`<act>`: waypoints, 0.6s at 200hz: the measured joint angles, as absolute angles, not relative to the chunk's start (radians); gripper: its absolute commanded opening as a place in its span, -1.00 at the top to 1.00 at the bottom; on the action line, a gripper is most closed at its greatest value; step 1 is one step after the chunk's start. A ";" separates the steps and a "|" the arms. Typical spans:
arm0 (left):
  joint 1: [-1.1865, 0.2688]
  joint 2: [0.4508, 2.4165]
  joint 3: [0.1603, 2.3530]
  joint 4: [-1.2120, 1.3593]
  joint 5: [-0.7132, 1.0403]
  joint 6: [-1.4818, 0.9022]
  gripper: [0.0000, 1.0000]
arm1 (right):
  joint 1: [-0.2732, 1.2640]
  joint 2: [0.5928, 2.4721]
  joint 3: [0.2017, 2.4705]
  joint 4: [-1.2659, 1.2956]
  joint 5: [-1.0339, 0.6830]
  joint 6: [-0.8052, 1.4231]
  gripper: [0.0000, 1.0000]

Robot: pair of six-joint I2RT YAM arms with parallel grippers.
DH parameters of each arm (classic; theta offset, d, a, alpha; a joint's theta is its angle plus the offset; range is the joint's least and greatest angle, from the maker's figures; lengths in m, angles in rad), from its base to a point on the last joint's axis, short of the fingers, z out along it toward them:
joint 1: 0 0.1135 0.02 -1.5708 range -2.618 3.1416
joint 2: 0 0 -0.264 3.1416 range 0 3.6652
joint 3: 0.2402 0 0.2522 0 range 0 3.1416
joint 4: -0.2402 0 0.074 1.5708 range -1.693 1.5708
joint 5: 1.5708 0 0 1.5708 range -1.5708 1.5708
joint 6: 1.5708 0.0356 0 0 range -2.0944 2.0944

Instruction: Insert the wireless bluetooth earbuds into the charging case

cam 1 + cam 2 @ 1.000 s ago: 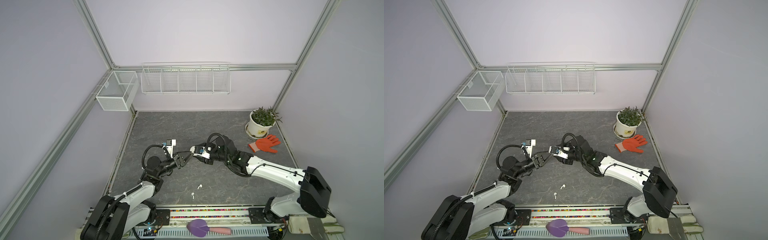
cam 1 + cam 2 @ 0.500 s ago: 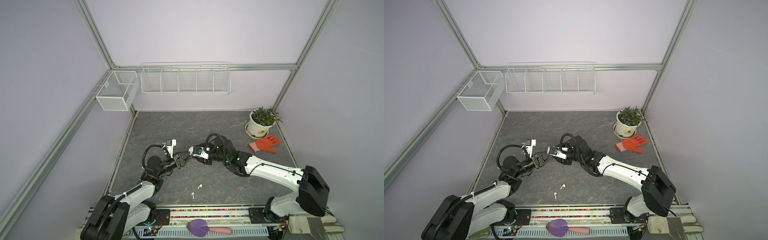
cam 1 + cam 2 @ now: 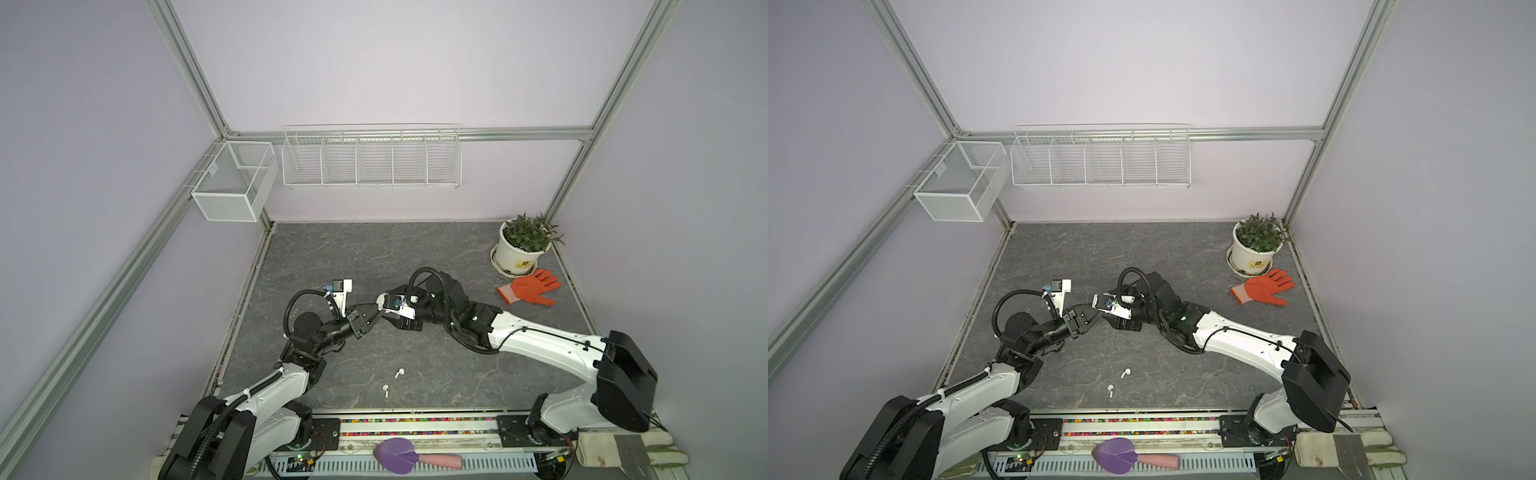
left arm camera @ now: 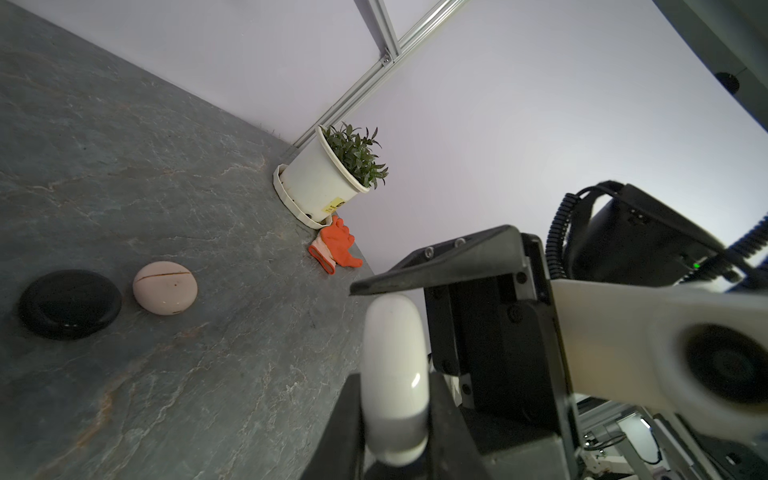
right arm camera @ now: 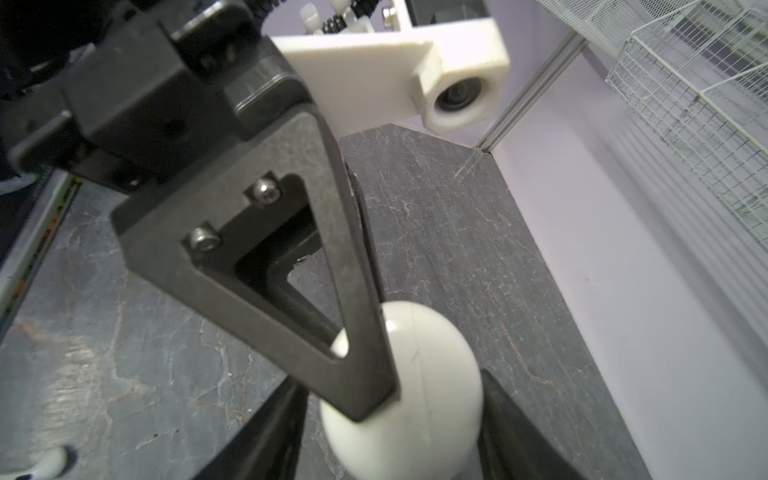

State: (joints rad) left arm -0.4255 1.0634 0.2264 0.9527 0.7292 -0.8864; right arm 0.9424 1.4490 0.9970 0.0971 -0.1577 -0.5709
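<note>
Both grippers meet above the middle of the table. A closed white charging case (image 4: 395,365) sits edge-on between the left gripper's (image 4: 395,384) fingers, which are shut on it. In the right wrist view the same case (image 5: 432,395) lies between the right gripper's (image 5: 395,419) fingers, which stand open, with table showing between the case and one of them. In both top views the left gripper (image 3: 375,311) and right gripper (image 3: 384,318) touch tips and hide the case. Two white earbuds (image 3: 400,372) (image 3: 386,390) lie loose on the table nearer the front; one earbud (image 5: 45,465) shows in the right wrist view.
A closed black case (image 4: 70,303) and a closed pale pink case (image 4: 165,293) lie side by side on the table. A potted plant (image 3: 524,245) and an orange glove (image 3: 530,286) occupy the back right corner. Wire baskets (image 3: 370,158) hang on the back wall.
The left gripper's fingers have closed onto the white case. The right gripper's fingers have spread apart off the case. Both arms have stayed nearly in place.
</note>
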 measured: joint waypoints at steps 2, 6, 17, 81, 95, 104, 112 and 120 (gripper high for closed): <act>-0.427 1.061 0.226 0.951 0.727 -0.876 1.00 | 0.942 1.444 0.997 0.090 -0.159 -0.564 -0.49; -0.432 1.056 0.226 0.951 0.720 -0.861 1.00 | 0.942 1.434 0.997 0.077 -0.165 -0.562 -0.51; -0.447 1.047 0.226 0.954 0.697 -0.801 1.00 | 0.936 1.391 0.997 0.037 -0.183 -0.542 -0.54; -0.505 1.067 0.154 1.076 0.633 -0.423 1.00 | 0.859 1.166 0.997 -0.078 -0.360 -0.464 -0.36; -0.505 1.082 0.154 1.107 0.640 -0.380 1.00 | 0.833 1.160 0.997 -0.095 -0.406 -0.448 -0.31; -0.505 1.092 0.154 1.124 0.649 -0.360 1.00 | 0.813 1.158 0.997 -0.102 -0.435 -0.440 -0.23; -0.505 1.098 0.154 1.136 0.660 -0.347 1.00 | 0.801 1.158 0.997 -0.109 -0.453 -0.433 -0.18; -0.505 1.104 0.154 1.147 0.677 -0.335 1.00 | 0.791 1.160 0.997 -0.117 -0.465 -0.432 -0.16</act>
State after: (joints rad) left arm -0.5053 1.1042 0.1539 1.1465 0.6769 -0.3351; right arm 0.7914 1.1599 0.9966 -0.1165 -0.4652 -0.4324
